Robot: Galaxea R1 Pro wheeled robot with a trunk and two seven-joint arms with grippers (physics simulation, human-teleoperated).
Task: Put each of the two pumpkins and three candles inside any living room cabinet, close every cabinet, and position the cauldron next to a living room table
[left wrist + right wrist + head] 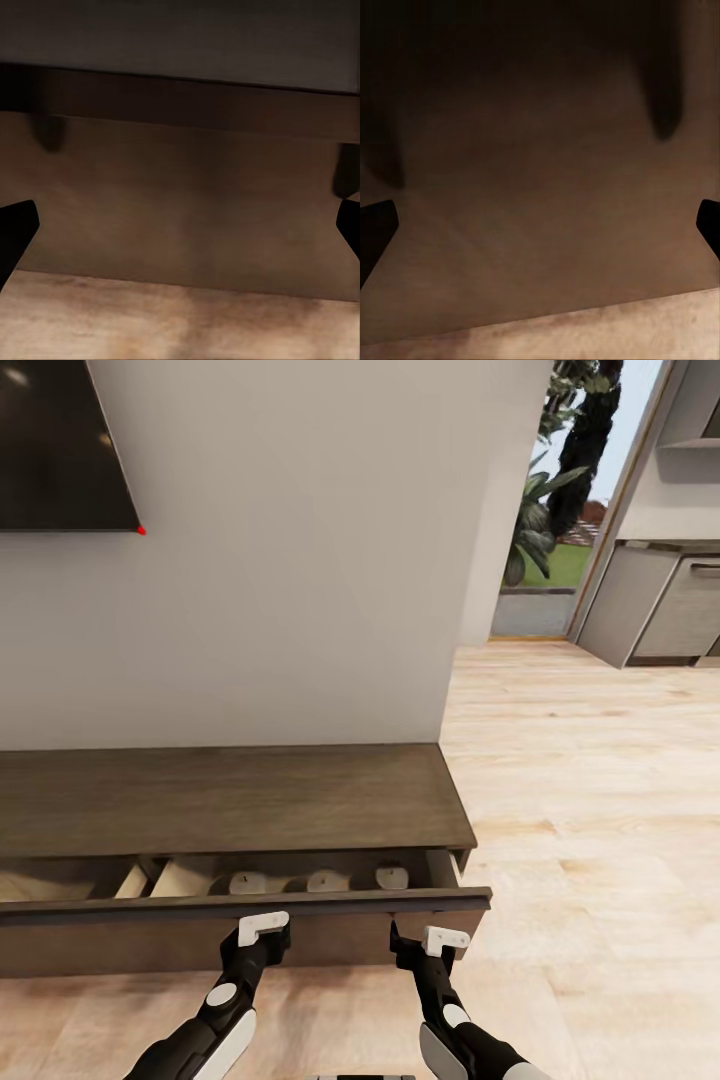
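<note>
The cabinet [230,800] runs lengthwise along the wall, its long axis left to right, with its top drawer [300,905] pulled partly out toward the robot. Inside the drawer three candles [248,882] stand upright in a row along that axis. The left gripper [262,932] and right gripper [425,943] sit against the drawer front, each with fingers spread wide and holding nothing.
</note>
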